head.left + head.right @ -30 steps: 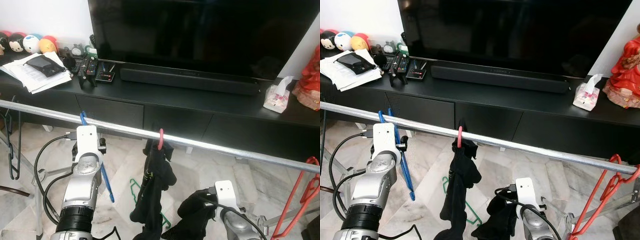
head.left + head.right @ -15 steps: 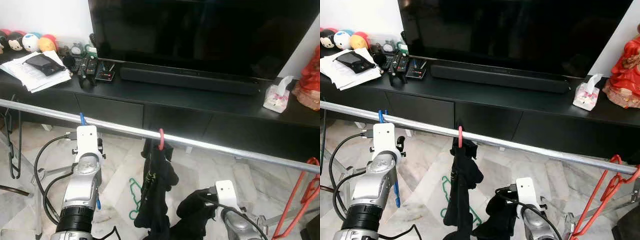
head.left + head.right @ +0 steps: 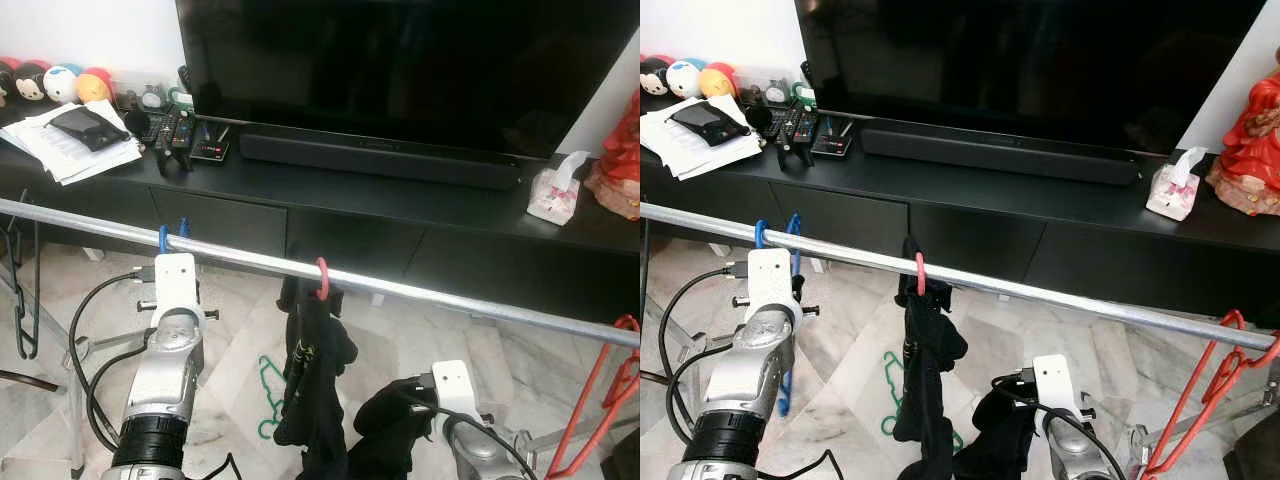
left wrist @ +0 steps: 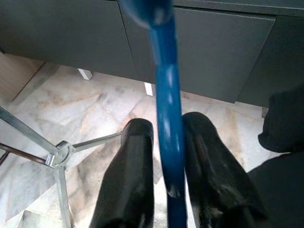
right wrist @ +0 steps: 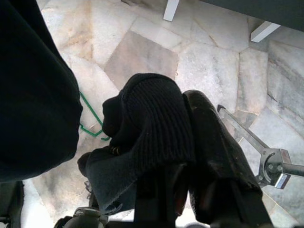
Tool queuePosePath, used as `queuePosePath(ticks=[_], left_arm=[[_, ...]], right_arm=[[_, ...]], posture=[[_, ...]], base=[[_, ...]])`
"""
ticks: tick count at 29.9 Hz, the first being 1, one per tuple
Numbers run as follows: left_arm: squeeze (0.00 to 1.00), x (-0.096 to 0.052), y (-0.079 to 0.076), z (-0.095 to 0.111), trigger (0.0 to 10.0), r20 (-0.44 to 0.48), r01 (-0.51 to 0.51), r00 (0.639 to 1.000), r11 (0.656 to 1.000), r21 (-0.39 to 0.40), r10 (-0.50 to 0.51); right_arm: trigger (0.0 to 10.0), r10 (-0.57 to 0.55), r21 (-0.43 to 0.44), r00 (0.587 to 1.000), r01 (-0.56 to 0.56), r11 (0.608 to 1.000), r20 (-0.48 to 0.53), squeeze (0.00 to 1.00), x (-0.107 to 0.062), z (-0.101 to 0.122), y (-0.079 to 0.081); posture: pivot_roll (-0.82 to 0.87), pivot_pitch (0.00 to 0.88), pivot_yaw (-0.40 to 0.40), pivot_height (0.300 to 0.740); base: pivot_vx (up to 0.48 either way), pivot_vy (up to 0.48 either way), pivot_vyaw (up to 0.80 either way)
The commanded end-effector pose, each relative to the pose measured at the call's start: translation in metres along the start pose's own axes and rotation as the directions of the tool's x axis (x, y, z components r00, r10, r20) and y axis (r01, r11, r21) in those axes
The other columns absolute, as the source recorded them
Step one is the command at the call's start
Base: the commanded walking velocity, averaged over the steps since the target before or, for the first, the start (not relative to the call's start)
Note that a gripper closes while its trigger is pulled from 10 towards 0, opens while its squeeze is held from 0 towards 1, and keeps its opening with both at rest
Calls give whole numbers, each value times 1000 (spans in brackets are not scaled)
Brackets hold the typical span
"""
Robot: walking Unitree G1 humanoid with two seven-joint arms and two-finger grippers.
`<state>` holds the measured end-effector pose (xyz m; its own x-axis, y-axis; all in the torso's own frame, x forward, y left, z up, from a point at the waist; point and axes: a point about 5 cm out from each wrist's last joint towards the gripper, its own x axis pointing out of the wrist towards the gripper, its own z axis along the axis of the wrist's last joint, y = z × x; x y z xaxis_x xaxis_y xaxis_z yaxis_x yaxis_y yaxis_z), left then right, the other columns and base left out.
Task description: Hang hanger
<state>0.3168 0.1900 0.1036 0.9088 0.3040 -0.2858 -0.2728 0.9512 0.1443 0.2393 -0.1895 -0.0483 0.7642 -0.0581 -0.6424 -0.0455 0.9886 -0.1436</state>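
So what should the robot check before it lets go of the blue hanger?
1. Blue hanger hooked over the metal rail: ok, its hook tops show above the rail.
2. Left gripper holding the hanger: ok, the blue bar runs between its two fingers.
3. Room beside the red hanger with the dark clothes: ok, a gap of bare rail lies between the two.
4. Right gripper keeping the dark garment: ok, the cloth is bunched against its fingers.
5. Hook seated fully and steady: cannot tell, the left arm hides the part below the rail.
6. Green hanger on the floor: not ok, it lies under the rail.
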Motion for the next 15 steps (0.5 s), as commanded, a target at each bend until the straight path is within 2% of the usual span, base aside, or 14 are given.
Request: queuePosePath(ticks=[1,15], left_arm=[[0,-2,-3,-3,0,-11,8,1000,1000,14,-8],[0,-4,-3,-5,0,-7,21,1000,1000,23,-21]], right_arm=[[10000,-22,7,1000,22,1000,12,0,0,2,-6],[10000,-23,5,1000,22,1000,6,0,0,2,-8]], posture=[[-20,76,-108,740],[-21,75,-110,740]], base=[[0,0,0],[0,0,0]])
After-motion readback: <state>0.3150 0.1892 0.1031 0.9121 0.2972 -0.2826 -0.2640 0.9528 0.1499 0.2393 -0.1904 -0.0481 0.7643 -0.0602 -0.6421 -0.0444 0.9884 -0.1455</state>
